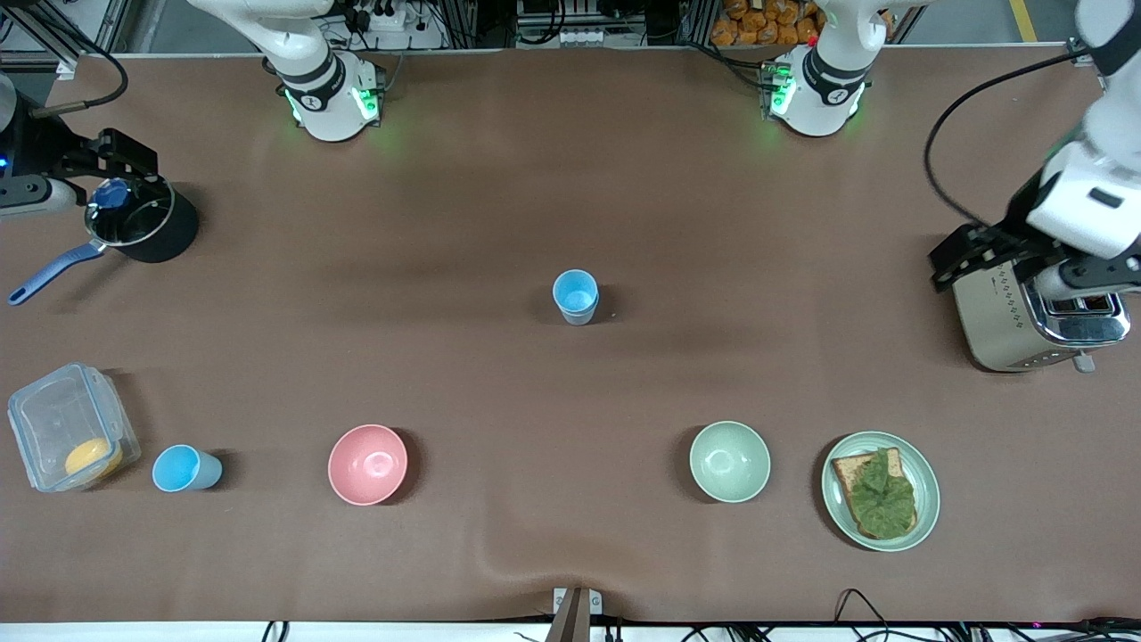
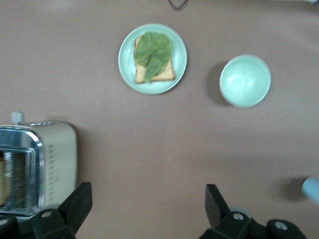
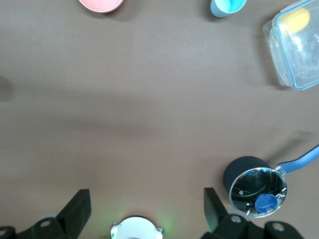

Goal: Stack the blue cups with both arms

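**A:** At the table's middle stands one blue cup, upright, alone, mouth up; the second blue cup sits nearer the front camera toward the right arm's end, between the clear lidded container and the pink bowl, just beside the container.

**B:** And the grippers?

**A:** Left gripper hangs over the toaster's edge at the left arm's end; its jaws stand wide apart, holding nothing, touching nothing; its wrist view shows the pale green bowl and the plate with toast and a leaf on it.

**B:** The right one?

**A:** Right gripper is over the black saucepan with the blue handle, at the right arm's end; jaws spread wide too, empty; another arm's white base and brown table between them in its wrist view; the second cup shows at that view's edge, well apart from the fingers.

**B:** So neither cup is held?

**A:** Neither; both rest on the table, well apart from each other.
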You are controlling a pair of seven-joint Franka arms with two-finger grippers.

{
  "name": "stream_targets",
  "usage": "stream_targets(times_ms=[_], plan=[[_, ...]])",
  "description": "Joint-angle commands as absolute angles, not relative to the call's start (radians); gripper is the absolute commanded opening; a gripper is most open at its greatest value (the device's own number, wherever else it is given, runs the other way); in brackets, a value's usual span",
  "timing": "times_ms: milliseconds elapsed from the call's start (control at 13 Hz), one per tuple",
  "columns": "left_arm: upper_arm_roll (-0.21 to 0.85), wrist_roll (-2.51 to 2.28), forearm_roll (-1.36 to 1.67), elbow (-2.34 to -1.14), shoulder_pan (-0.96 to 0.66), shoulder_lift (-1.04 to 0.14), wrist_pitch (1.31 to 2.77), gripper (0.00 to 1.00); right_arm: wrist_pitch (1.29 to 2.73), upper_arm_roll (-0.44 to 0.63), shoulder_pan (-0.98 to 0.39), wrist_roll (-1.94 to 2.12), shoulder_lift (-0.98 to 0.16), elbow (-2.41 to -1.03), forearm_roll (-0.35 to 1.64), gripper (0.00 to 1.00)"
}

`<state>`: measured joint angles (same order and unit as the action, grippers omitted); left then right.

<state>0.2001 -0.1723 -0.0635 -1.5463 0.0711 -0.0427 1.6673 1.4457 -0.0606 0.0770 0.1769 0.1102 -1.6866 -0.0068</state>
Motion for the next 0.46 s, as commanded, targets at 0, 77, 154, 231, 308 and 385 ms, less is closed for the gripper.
stream_targets(times_ms=[0, 77, 154, 231, 308, 385], plan=[[0.175, -0.065, -0.04, -1.568, 0.072, 0.011, 1.623, 1.0, 1.447, -0.067, 0.084, 0.187, 0.101, -1.674, -0.026, 1.0], [0.173, -0.072, -0.041, -1.571, 0.071, 0.014, 1.62, 1.0, 1.447, -0.067, 0.084, 0.187, 0.103, -1.674, -0.026, 1.0], [0.173, -0.071, -0.04, -1.574, 0.071, 0.014, 1.62, 1.0, 1.445, -0.067, 0.084, 0.187, 0.103, -1.674, -0.026, 1.0], [0.173, -0.077, -0.04, -1.577, 0.066, 0.015, 1.62, 1.0, 1.447, -0.067, 0.084, 0.187, 0.103, -1.674, -0.026, 1.0], [0.175, -0.081, -0.04, -1.575, 0.064, 0.015, 1.62, 1.0, 1.447, -0.067, 0.084, 0.187, 0.101, -1.674, -0.026, 1.0], [0.175, -0.081, -0.032, -1.58, 0.061, 0.017, 1.611, 1.0, 1.445, -0.067, 0.086, 0.187, 0.103, -1.674, -0.026, 1.0]])
